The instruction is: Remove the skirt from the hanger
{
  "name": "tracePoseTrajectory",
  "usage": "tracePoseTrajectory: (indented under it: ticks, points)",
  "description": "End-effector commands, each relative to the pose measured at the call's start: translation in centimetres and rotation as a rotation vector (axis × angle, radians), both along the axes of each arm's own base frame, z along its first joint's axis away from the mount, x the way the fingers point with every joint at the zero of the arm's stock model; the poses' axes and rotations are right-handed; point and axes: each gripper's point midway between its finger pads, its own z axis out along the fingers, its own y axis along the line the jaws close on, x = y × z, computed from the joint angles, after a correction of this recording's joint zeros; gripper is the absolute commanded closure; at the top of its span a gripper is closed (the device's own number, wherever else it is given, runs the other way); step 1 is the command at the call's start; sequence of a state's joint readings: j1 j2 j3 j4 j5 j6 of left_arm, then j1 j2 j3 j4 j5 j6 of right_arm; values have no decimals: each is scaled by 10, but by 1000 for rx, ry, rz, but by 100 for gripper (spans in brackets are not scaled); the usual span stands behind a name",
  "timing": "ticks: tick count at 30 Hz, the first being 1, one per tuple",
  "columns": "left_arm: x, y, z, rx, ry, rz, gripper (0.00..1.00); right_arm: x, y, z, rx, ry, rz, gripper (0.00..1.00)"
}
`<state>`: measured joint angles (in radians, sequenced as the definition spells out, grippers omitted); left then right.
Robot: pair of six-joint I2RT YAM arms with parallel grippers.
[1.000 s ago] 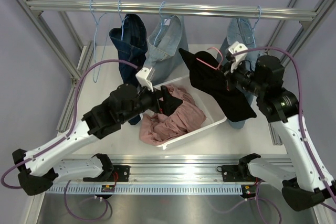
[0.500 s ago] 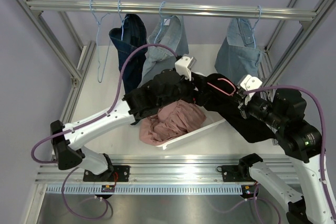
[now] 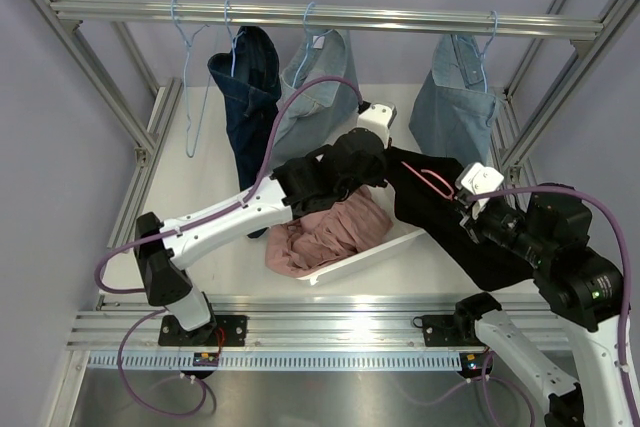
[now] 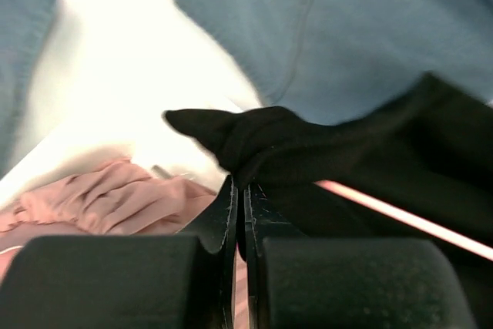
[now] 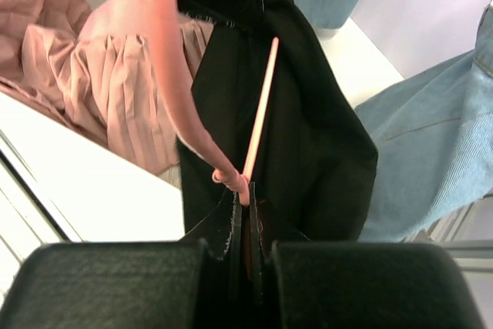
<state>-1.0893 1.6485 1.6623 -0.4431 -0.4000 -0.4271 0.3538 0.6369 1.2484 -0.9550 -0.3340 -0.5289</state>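
Position of black skirt (image 3: 412,192): on pink hanger (image 3: 428,180), away from the rail (image 3: 330,15), held in the air above the right end of the white bin (image 3: 370,257). Spreads from the left claw down and right toward the right arm.

Right claw (image 5: 245,198): closed tight on the pink hanger, thin wire pinched between the fingertips. Skirt cloth draped on both sides of the wire in the wrist view.

Left claw (image 4: 240,186): closed, fingertips pressed together on a corner of the skirt, black cloth bunched just above the tips. Reaches across the bin from the left.

Contents of bin: pink garment (image 3: 325,232), crumpled, filling the left and middle part. Bin on the counter (image 3: 200,187), set at an angle.

On the rail, behind: dark denim garment (image 3: 245,82) at left, pale denim garment (image 3: 320,87) just beside it, second pale denim garment (image 3: 450,107) well apart at right, all hanging. One bare blue hanger (image 3: 186,97) at far left.

Gripped corner of the skirt close to the middle pale denim garment in the top view; contact between the two not determinable.
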Motion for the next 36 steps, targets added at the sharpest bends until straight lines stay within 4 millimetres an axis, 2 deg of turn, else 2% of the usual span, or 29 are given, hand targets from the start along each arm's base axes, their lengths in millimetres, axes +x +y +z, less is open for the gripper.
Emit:
tracePoseTrajectory:
  ticks: [1,3,4,6,10,14,18,23,24,25,26,27,28,30,36]
  points:
    - [26,27,30,58,-134,141,100,-11,-6,-2,-40,-21,20,100]
    - [32,42,46,101,-193,186,100,-18,-13,-14,-88,-9,19,100]
    - [38,57,54,133,-227,250,100,-21,-15,-20,-109,-1,23,100]
    - [46,72,63,186,-263,287,100,-36,-20,-29,-141,3,47,100]
    - [59,97,44,266,-217,318,100,-59,-24,-26,-141,-13,75,100]
    - [64,105,25,220,-159,300,100,-75,-27,-20,-115,-30,81,100]
    - [69,109,8,205,-104,276,100,-86,-27,7,-53,-90,75,100]
    - [60,97,2,121,-69,197,100,-82,-31,48,38,-167,-2,100]
    - [53,96,-1,100,-62,164,100,-73,-35,51,44,-162,-48,100]
    - [47,82,8,15,-75,97,100,-66,-38,50,54,-153,-88,100]
    - [42,77,11,-31,-74,72,100,-57,-40,57,91,-161,-134,100]
    - [36,75,16,-84,-88,40,100,-48,-48,57,93,-165,-200,100]
    - [26,66,18,-124,-73,-22,100,-41,-51,53,99,-154,-236,100]
    - [15,58,23,-186,-64,-80,100,-28,-56,57,150,-153,-313,100]
    - [-26,18,39,-311,-50,-306,100,-4,-51,68,294,-121,-389,100]
